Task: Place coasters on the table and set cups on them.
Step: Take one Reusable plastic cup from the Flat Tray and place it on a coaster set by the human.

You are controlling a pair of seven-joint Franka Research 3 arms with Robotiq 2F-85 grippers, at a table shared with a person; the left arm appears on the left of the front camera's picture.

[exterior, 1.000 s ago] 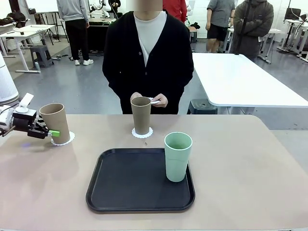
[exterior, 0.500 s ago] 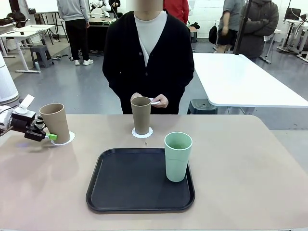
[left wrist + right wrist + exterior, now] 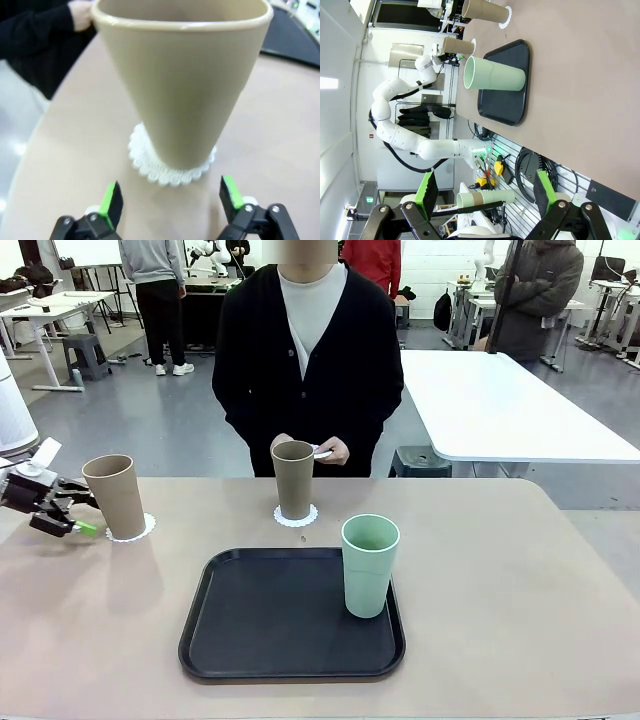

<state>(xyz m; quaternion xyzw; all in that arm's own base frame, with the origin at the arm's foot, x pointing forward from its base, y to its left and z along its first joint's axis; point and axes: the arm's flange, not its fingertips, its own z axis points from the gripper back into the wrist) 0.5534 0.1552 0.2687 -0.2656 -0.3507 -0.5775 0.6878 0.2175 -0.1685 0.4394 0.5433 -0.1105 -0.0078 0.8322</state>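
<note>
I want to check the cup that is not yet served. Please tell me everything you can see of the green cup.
The green cup is a tall tumbler without a handle. It is pale mint, matte, and wider at the rim than at the base. It stands upright with its mouth open upward, on the black tray, close to the tray's right edge. Its base rests directly on the tray floor, with nothing between them. Only the tray touches it.

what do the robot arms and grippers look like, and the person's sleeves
The left arm is white with rounded joints and a black cable alongside. The left gripper and right gripper are black, each with two fingers tipped in bright green pads. The person's sleeves are black.
</note>
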